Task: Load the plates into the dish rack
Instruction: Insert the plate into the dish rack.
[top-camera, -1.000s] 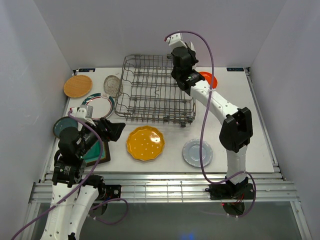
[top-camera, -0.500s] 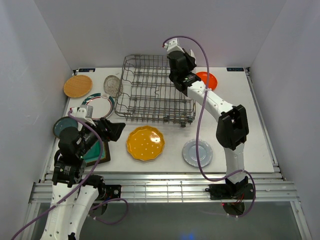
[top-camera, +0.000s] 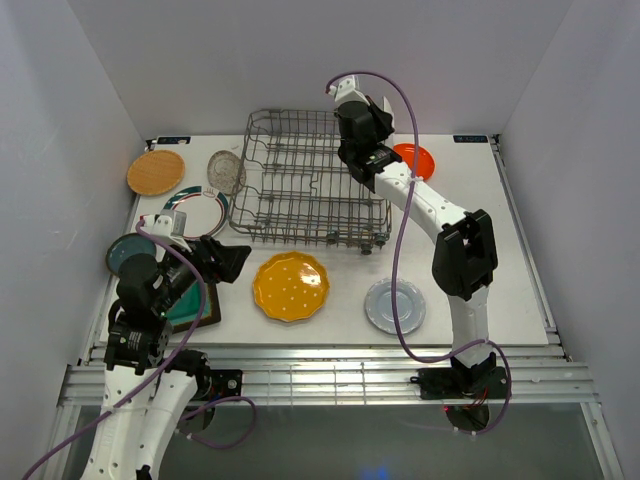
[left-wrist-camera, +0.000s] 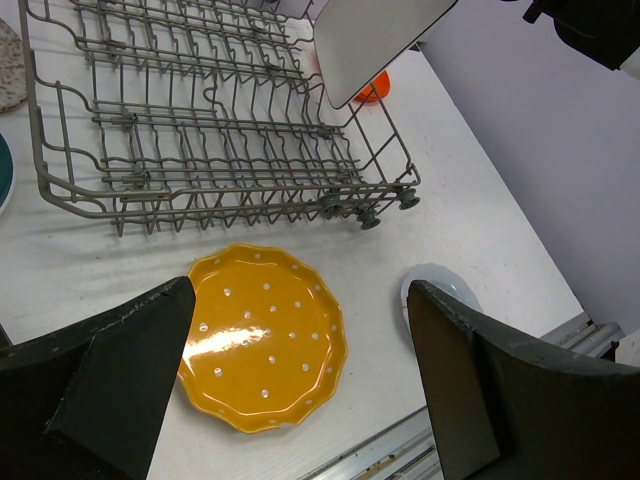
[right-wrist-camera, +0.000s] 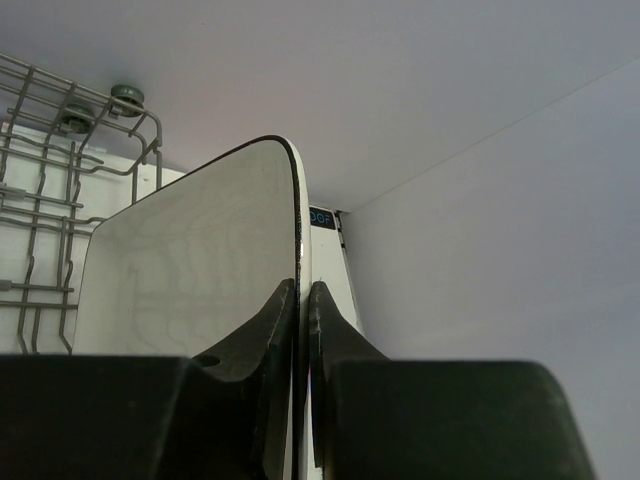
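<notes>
Top view: your dish rack (top-camera: 310, 190) looks empty, eight plates (top-camera: 395, 305) lying flat around it; left wrist: left gripper (left-wrist-camera: 300, 290) gapes idle near the yellow plate (left-wrist-camera: 265, 335); right wrist: right gripper (right-wrist-camera: 302, 290) pinches the white rectangular plate (right-wrist-camera: 190, 250) by its edge over the rack's far right, so none is loaded yet.

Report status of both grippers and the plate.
Right gripper shut on white rectangular plate, above dish rack. Left gripper open, near yellow scalloped plate. Nothing in the way.

White table (top-camera: 490, 250) bearing dish rack (top-camera: 315, 185) at 12 o'clock; plates: orange-red (top-camera: 416, 159) at 2, grey (top-camera: 396, 306) at 5, yellow (top-camera: 290, 286) at 7, square teal (top-camera: 190, 310) at 8, dark teal (top-camera: 122, 249), green-rimmed (top-camera: 197, 211) at 9, wooden (top-camera: 156, 172), glass (top-camera: 226, 171) at 10.
</notes>
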